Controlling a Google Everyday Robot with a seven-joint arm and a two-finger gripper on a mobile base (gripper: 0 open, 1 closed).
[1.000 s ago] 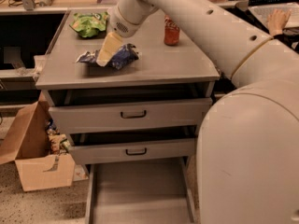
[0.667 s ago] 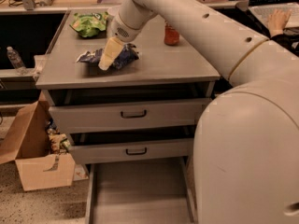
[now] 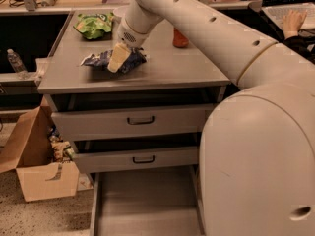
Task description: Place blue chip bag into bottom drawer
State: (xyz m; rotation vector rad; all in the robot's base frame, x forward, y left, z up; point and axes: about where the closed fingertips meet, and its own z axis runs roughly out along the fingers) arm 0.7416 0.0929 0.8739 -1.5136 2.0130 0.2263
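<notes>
The blue chip bag [image 3: 104, 59] lies crumpled on the grey cabinet top [image 3: 162, 70], left of centre. My gripper [image 3: 118, 58] hangs from the white arm and is down on the bag, its cream-coloured finger covering the bag's middle. The bottom drawer [image 3: 147, 203] is pulled out at the foot of the cabinet, a flat grey tray with low side walls and nothing in it. The two upper drawers with dark handles [image 3: 140, 120] are pushed nearly shut.
A green chip bag [image 3: 94, 24] lies at the back left of the top, a red can [image 3: 180, 38] at the back right. An open cardboard box [image 3: 37, 168] stands on the floor to the left. My white arm [image 3: 261, 166] fills the right side. A water bottle [image 3: 15, 63] lies far left.
My gripper has settled a little lower onto the blue bag. The bag has stayed in the same place on the top.
</notes>
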